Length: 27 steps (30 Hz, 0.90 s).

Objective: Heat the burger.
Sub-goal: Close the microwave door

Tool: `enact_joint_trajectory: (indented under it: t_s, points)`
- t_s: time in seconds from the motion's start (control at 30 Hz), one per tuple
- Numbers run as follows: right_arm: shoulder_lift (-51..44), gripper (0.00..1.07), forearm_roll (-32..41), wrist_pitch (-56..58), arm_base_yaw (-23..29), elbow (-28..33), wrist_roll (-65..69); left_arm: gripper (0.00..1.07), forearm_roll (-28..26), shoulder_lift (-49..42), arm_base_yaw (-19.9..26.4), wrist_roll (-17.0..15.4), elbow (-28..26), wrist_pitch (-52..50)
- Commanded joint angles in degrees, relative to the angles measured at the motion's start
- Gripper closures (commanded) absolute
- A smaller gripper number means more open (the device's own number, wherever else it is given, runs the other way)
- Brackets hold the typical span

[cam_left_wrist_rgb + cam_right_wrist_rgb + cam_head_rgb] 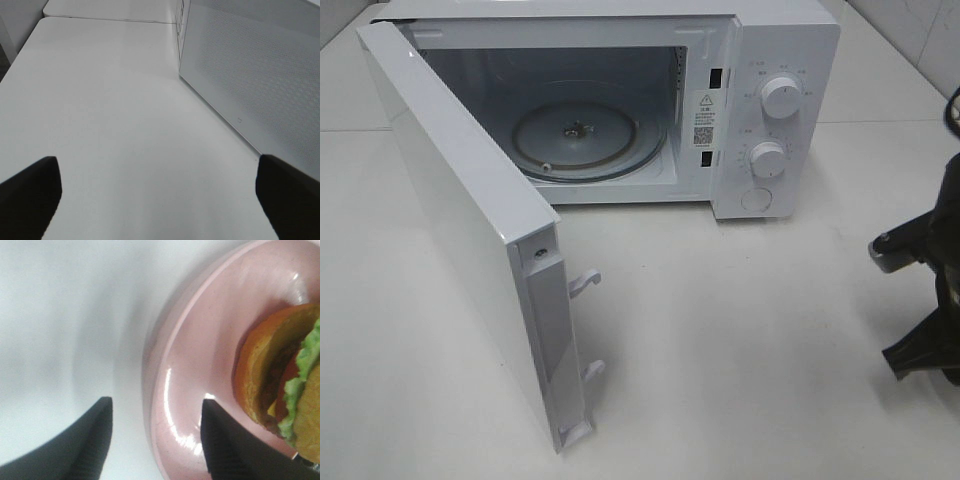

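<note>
High camera overlooks microwave (620,110); right wrist camera sits close above table (110,125).

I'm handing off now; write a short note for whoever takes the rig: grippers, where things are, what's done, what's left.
Left gripper: open, empty, over bare table beside the microwave door.
Right gripper: jaws apart, straddling the rim of the pink plate; no firm grip visible.
Burger: on the plate, at the right, outside the high camera's view.
Done: microwave door open, turntable bare.
Left: grip the plate, put the burger inside, shut the door, set the knobs.
</note>
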Motion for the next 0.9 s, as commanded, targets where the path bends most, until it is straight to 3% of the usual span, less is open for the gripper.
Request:
enact_joint_trajectory:
  t_s: [0.03,0.17,0.23,0.33,0.37,0.63,0.9]
  points:
    - [-5.1,0.5,1.2,-0.23,-0.06,-0.11,-3.38,0.09,-0.29,-0.97,0.11,-0.17,-0.11,-0.74]
    - [-11.17,0.44,2.58,-0.97,-0.06,-0.11,-7.33,0.09,-0.29,-0.97,0.11,-0.17,-0.11,-0.74]
    - [-20.97,0.32,6.02,-3.44,-0.06,-0.11,-11.17,0.09,-0.29,-0.97,0.11,-0.17,-0.11,-0.74]
    - [-22.98,0.29,7.45,-3.72,-0.06,-0.11,-12.15,0.09,-0.29,-0.97,0.11,-0.17,-0.11,-0.74]
    - [-27.9,0.26,10.08,-3.78,-0.06,-0.11,-14.38,0.09,-0.29,-0.97,0.11,-0.17,-0.11,-0.74]
    - [-42.34,0.28,13.92,-1.03,-0.06,-0.11,-21.94,0.09,-0.29,-0.97,0.11,-0.17,-0.11,-0.74]
    - [-52.71,0.28,24.92,6.13,-0.06,-0.11,-30.31,0.09,-0.29,-0.97,0.11,-0.17,-0.11,-0.74]
